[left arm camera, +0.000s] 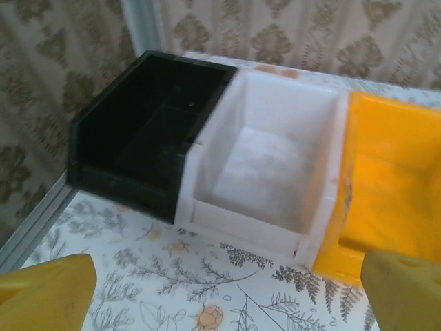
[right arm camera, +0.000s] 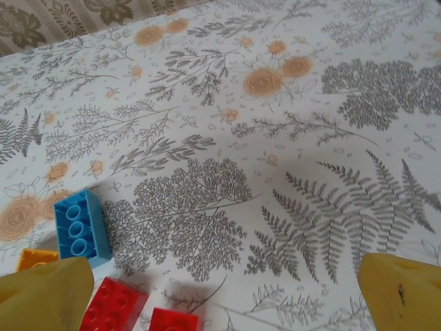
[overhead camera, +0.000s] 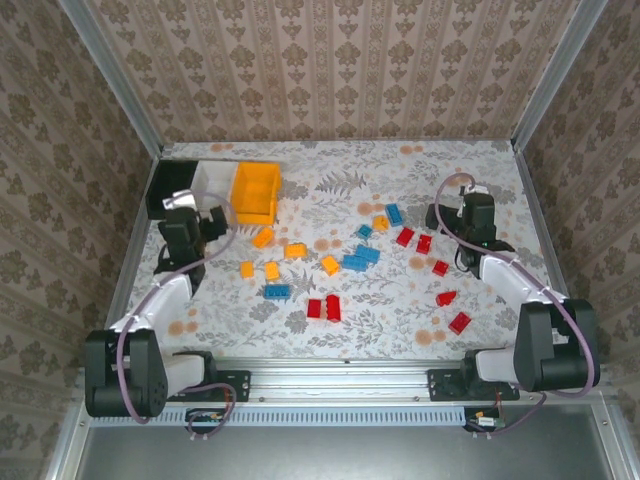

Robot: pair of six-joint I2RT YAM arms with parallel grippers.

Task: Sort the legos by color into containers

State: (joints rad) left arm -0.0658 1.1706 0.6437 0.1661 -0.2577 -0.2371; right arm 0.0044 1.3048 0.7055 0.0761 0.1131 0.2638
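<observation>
Three containers stand in a row at the table's back left: black (overhead camera: 165,188), white (overhead camera: 212,180) and orange-yellow (overhead camera: 254,192). Red, blue and orange legos lie scattered across the middle, such as a red pair (overhead camera: 323,308), a blue one (overhead camera: 277,292) and an orange one (overhead camera: 263,237). My left gripper (overhead camera: 203,216) hangs open just in front of the black (left arm camera: 145,138) and white (left arm camera: 265,158) containers, with nothing between its fingers. My right gripper (overhead camera: 450,218) is open over bare table; a blue lego (right arm camera: 81,225) and two red ones (right arm camera: 114,307) lie to its left.
The table has metal rails along its sides and patterned walls behind. More red legos (overhead camera: 446,298) lie near the right arm. The orange-yellow container (left arm camera: 393,193) sits at the right of the left wrist view. All three containers look empty inside.
</observation>
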